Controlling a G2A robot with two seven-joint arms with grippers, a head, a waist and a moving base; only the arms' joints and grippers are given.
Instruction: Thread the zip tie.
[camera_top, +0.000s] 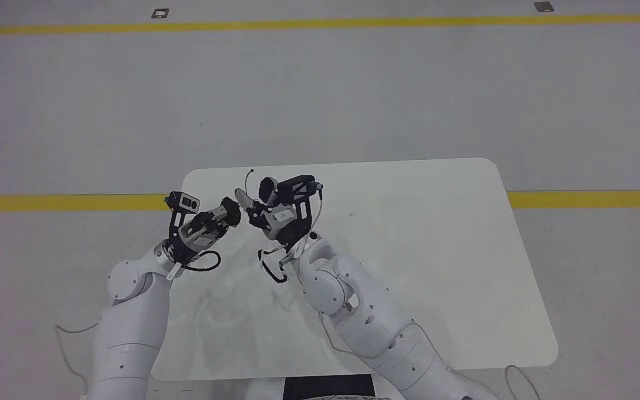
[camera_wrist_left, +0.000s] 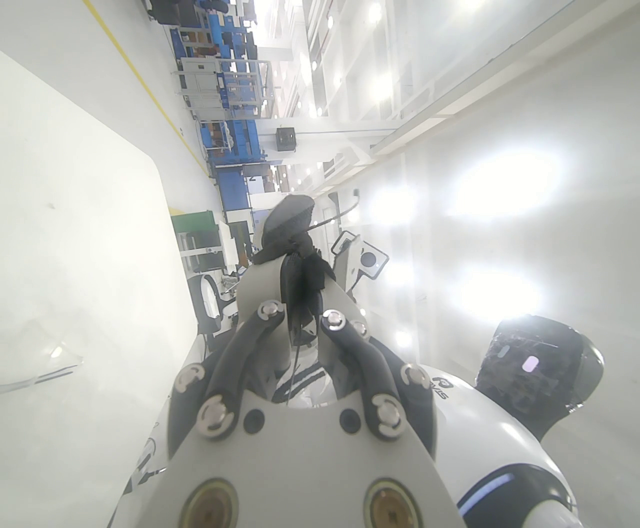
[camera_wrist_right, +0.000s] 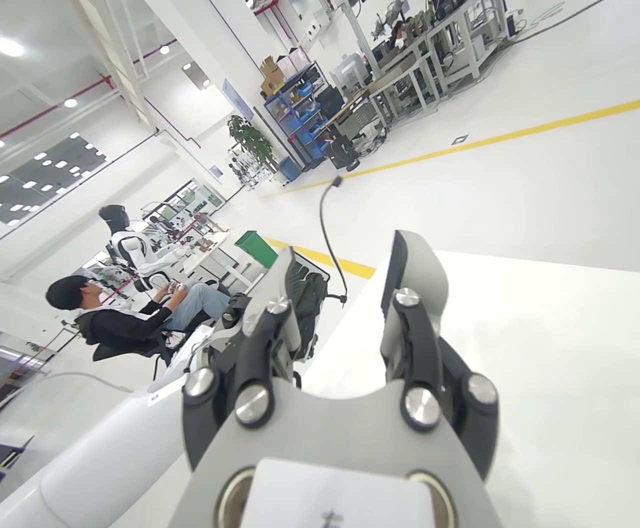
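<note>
The top camera looks steeply down from high above the white rounded-corner table (camera_top: 430, 260), taking in its whole top and the pale grey floor (camera_top: 400, 90) beyond. The left wrist camera sits close behind the left gripper (camera_wrist_left: 300, 270), facing along the table's edge into glare. The right wrist camera, close behind the right gripper (camera_wrist_right: 345, 250), faces across the table's corner. Top and right wrist views share that corner and, probably, the thin black plastic zip tie (camera_wrist_right: 327, 235).

Lighting: bright, even, overhead indoor.
Top view flat-lit, white table (camera_top: 440, 260) low in contrast. Left wrist view: heavy glare and haze from ceiling lights (camera_wrist_left: 505, 175). Both wrist views bend straight lines toward the edges.
</note>
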